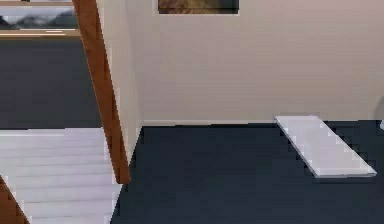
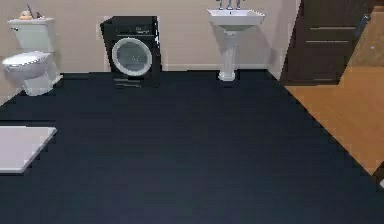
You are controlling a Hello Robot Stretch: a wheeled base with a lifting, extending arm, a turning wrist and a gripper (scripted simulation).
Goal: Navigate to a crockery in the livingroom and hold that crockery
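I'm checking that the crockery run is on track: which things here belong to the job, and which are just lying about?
Job: perhaps only the ways out: wooden door frame, dark door.
Lying about: toilet, washing machine, sink, white mat, wall picture.

I am in a home's bathroom: a white toilet (image 2: 30, 62), a black washing machine (image 2: 131, 52) and a pedestal sink (image 2: 236, 22) line the wall (image 2: 188, 38).

Dark floor (image 2: 190, 140), pale walls (image 1: 250, 70) — a toilet (image 2: 30, 60), washing machine (image 2: 133, 52), sink (image 2: 236, 30) and dark door (image 2: 325, 40) along the far wall.
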